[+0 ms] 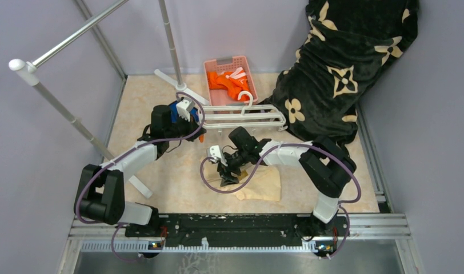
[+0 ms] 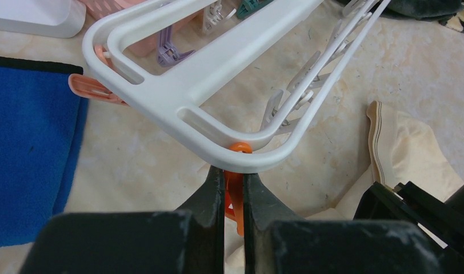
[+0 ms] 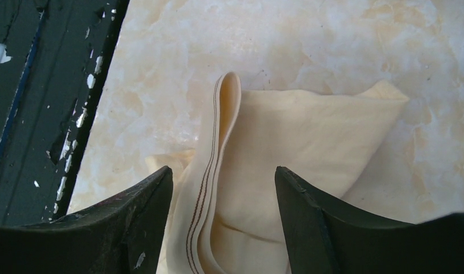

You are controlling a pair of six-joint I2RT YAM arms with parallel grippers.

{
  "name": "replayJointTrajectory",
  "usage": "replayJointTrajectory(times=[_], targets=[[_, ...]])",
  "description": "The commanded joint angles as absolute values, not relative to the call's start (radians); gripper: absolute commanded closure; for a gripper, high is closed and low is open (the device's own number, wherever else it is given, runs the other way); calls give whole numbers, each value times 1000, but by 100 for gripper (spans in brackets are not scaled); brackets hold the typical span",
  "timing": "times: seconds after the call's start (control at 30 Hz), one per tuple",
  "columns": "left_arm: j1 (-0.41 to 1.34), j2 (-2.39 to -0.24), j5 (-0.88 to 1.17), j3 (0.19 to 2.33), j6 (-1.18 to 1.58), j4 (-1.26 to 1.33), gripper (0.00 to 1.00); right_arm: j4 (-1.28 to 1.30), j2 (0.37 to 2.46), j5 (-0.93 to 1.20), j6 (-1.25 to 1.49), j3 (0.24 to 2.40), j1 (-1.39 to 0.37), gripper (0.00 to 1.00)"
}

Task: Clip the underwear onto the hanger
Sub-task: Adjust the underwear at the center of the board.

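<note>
From above, the hanger (image 1: 247, 119) lay at the table's middle, its long axis running 9 to 3 o'clock and its hook pointing to 12. The left gripper (image 1: 196, 127) met its 9 o'clock end. The underwear (image 1: 264, 182) sat on the table at about 5 o'clock from that end, well apart from the frame, with the right gripper (image 1: 227, 174) at its 9 o'clock edge.

From the left wrist, the left gripper (image 2: 234, 174) was pressed together on an orange clip (image 2: 234, 188) hanging just under the hanger's (image 2: 184, 97) rounded end. The underwear (image 2: 407, 154) showed at 3 o'clock and a blue cloth (image 2: 30, 142) at 9.

From the right wrist, the right gripper (image 3: 221, 177) was spread wide, its fingers either side of the underwear's (image 3: 298, 142) striped waistband fold (image 3: 215, 148). The fold stood on edge and ran 12 to 6 o'clock.

The likely failures, as I judge them: soft cloth could slump so the fingers catch one layer or none. The frame, held only by a dangling clip, could swing or tilt and spoil the alignment.
</note>
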State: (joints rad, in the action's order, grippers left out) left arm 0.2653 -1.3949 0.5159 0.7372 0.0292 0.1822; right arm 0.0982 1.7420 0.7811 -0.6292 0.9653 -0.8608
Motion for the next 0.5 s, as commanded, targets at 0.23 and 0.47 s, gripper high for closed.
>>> replayJointTrajectory(times=[0.23, 0.47], targets=[[259, -1388, 504, 760, 20, 179, 100, 124, 1796, 859, -658, 1037, -852, 56], [259, -1388, 507, 760, 20, 180, 100, 107, 1752, 831, -647, 990, -852, 75]])
